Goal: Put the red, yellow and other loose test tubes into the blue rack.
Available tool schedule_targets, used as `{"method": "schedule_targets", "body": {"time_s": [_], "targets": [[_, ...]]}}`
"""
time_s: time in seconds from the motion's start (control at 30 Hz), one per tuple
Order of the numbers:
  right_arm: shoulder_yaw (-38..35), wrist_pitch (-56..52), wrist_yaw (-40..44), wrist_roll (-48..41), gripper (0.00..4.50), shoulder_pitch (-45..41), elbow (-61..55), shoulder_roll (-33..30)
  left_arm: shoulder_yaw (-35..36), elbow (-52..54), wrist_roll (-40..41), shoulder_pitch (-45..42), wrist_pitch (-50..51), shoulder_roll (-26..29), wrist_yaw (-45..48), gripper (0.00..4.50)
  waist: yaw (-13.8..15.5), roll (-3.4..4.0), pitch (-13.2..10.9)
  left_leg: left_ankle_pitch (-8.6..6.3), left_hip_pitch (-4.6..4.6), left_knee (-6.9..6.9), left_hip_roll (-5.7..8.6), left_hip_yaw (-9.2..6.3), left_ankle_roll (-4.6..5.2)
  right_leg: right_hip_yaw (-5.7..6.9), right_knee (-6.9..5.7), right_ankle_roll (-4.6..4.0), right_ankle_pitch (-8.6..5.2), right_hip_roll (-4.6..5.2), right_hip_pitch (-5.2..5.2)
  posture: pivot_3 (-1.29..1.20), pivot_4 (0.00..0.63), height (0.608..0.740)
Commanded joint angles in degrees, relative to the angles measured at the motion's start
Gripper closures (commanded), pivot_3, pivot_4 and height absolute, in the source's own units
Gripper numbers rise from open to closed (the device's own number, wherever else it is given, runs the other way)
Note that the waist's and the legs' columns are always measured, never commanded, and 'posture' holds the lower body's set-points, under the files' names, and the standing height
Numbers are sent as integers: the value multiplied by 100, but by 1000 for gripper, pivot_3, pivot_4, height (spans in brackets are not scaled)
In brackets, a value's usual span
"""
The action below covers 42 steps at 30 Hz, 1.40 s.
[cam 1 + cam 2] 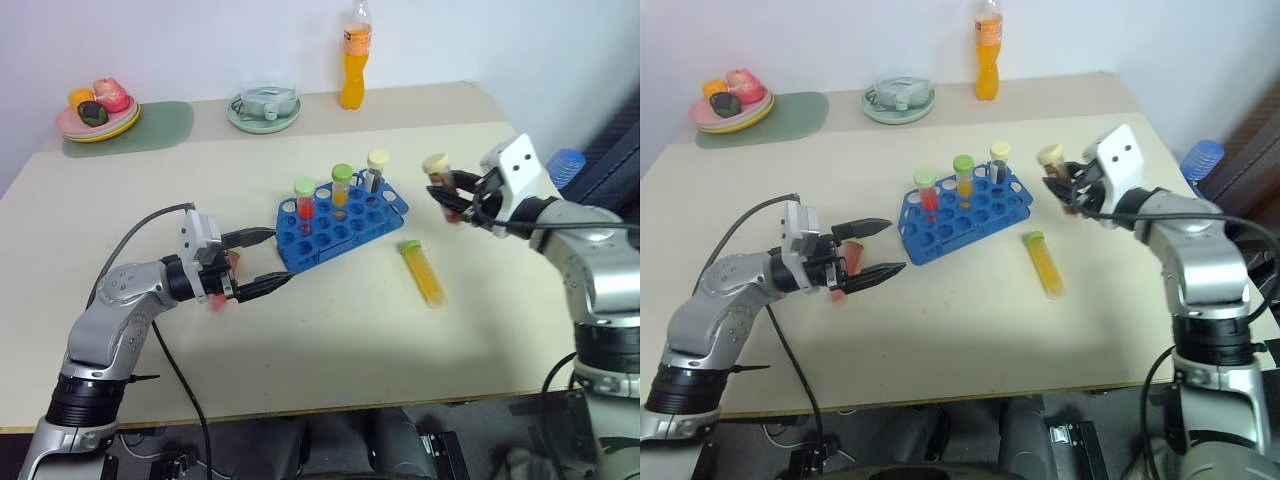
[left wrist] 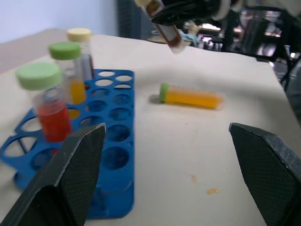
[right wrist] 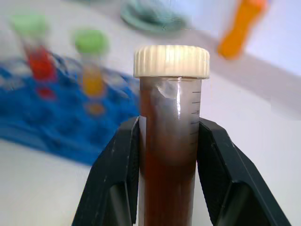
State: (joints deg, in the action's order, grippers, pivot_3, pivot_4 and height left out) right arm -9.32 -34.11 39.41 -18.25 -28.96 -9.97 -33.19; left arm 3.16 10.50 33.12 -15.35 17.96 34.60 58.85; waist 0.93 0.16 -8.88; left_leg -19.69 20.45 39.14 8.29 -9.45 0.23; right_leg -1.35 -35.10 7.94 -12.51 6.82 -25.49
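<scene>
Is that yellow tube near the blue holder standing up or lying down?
Lying down: the yellow tube rests flat on the table, outside the blue rack.

Blue rack (image 1: 340, 222), cream-capped brown tube (image 3: 170, 155)

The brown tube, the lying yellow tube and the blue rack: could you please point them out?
brown tube (image 3: 170, 155): right wrist view, mid-body.
lying yellow tube (image 1: 425, 276): left eye view, mid-body.
blue rack (image 1: 345, 232): left eye view, top plate.
</scene>
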Motion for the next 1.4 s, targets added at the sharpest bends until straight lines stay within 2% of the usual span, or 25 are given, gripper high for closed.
{"method": "schedule_targets", "body": {"time_s": [0.03,0.2,0.5,0.77,1.4], "targets": [[-235,649,-387,-285,2841,-43,-191,605,82,-66,-63,-257,-179,-72,-38,181,-12,1,-1,0,0,0,0,1,0,0,0,0,0,0,-1,0,150,740],[30,1928,-779,-41,2841,91,304,1584,129,-259,-62,-470,-244,-235,-159,181,-44,2,0,0,-6,-8,-1,1,0,0,-4,0,0,-2,-5,0,150,740],[350,3609,-866,283,2841,-4,1909,2355,105,-239,-209,-582,-291,-396,-434,181,-96,2,0,0,-8,-8,-1,0,-1,1,-6,0,0,-3,-6,0,150,740],[350,4471,-931,484,2841,-428,3225,2436,203,24,-146,-419,-184,-312,-583,181,-203,4,1,1,-12,-12,-3,-2,-2,1,-9,-1,0,-5,-6,0,150,740],[188,5452,-1115,485,2841,-1108,4856,2511,217,264,-100,-350,-7,-291,-739,181,-207,6,2,1,-14,-11,-2,-3,-2,1,-9,-1,0,-6,-3,0,150,740]]}}
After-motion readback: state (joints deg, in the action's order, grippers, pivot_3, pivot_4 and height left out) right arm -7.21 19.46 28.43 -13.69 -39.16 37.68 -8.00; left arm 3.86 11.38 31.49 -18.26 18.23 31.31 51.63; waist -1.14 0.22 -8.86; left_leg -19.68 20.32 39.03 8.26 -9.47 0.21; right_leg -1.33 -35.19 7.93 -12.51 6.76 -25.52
